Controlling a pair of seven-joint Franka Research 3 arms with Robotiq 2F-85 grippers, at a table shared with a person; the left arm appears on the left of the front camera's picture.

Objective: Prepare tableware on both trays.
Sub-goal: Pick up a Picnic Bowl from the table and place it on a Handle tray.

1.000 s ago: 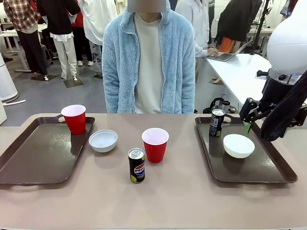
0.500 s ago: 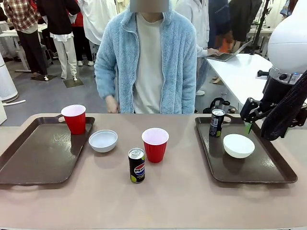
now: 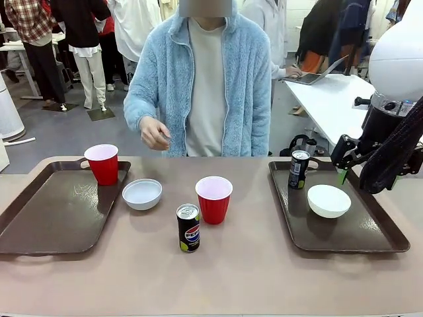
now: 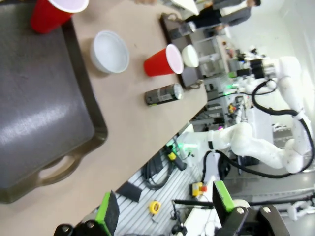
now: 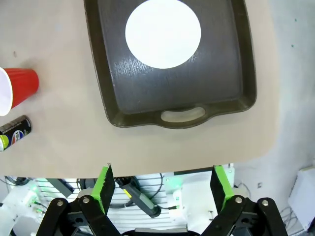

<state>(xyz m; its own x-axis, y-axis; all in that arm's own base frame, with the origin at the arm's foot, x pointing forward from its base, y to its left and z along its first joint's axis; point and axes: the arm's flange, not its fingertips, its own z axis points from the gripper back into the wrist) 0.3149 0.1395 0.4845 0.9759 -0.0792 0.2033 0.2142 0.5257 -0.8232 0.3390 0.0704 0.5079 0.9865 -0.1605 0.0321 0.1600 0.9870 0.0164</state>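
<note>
Person's hand (image 3: 155,134) is now rising, likely toward the untrayed red plastic cup (image 3: 213,199); left hand (image 4: 165,206) and right hand (image 5: 162,187) are hanging spread, empty.

On dark brown rectangular plastic tray (image 4: 39,113), red plastic cup (image 4: 49,14); small round white bowl (image 4: 109,50) beside; left gripper (image 4: 165,209) fingers spread apart.
</note>
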